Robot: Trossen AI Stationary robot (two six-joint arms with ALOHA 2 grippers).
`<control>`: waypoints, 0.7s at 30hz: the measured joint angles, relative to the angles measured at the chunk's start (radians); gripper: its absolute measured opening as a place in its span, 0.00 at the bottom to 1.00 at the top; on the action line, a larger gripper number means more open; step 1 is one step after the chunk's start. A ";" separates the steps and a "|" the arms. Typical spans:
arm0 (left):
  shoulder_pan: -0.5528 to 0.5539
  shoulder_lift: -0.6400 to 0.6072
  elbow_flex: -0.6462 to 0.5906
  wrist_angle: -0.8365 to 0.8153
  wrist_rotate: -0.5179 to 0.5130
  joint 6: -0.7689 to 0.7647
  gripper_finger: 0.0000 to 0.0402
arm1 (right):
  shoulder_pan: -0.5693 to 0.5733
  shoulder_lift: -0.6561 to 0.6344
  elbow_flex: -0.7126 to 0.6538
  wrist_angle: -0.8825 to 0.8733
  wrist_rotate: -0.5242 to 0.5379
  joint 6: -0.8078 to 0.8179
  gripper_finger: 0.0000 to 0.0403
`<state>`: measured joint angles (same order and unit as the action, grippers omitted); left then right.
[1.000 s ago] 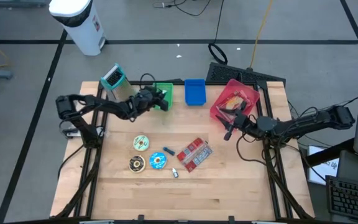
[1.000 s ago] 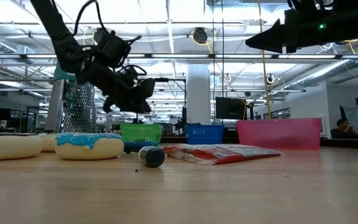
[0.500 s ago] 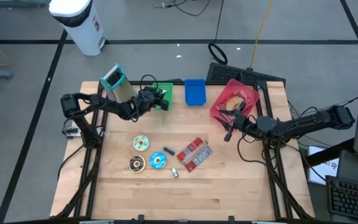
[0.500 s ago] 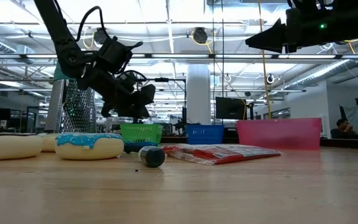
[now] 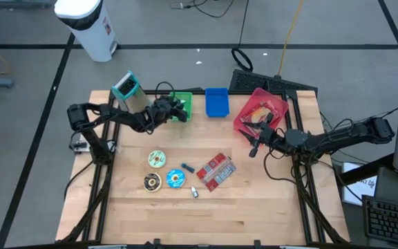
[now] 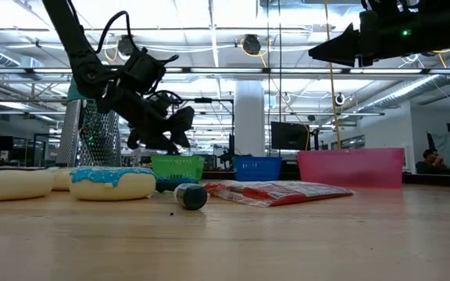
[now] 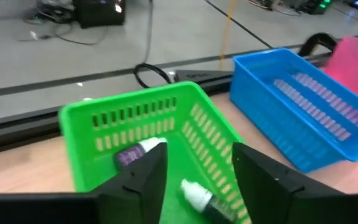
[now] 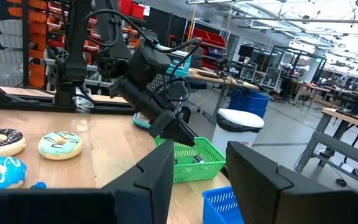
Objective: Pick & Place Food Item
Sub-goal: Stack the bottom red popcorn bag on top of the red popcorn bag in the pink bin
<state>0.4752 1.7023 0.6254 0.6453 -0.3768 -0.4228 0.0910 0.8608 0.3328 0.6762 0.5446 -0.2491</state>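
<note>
Green mesh fills my left wrist view: the green basket (image 7: 142,130) sits at the far side of the surface, and my left pincer (image 5: 175,108) hovers just over its near rim, fingers parted to a middling gap with nothing between them. Inside the basket lie a small white-capped tube (image 7: 199,194) and a purple-labelled one (image 7: 138,154), both below and just beyond my fingertips, so I judge this drop is done. The food yet to move lies on the near side of that pincer: three donuts (image 5: 157,159) in a cluster at mid-surface and a red snack packet (image 5: 215,170) beside them, its long axis running diagonally. My left arm looks the nearer one to the donuts. My right pincer (image 5: 256,143) waits raised by the pink bin (image 5: 279,105), fingers partly apart and empty.
</note>
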 joint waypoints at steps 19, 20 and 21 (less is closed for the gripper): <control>-0.031 -0.344 0.001 -0.021 0.316 0.043 0.57 | 0.003 0.513 0.444 -0.592 -0.550 0.109 0.55; -0.034 -0.344 0.001 -0.023 0.316 0.044 0.57 | 0.003 0.562 0.487 -0.619 -0.583 0.091 0.55; -0.038 -0.343 0.001 -0.024 0.315 0.043 0.57 | 0.008 0.616 0.529 -0.640 -0.616 0.074 0.55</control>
<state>0.4370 1.3590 0.6262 0.6208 -0.0613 -0.3798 0.0987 1.4771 0.8613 0.0361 -0.0711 -0.1752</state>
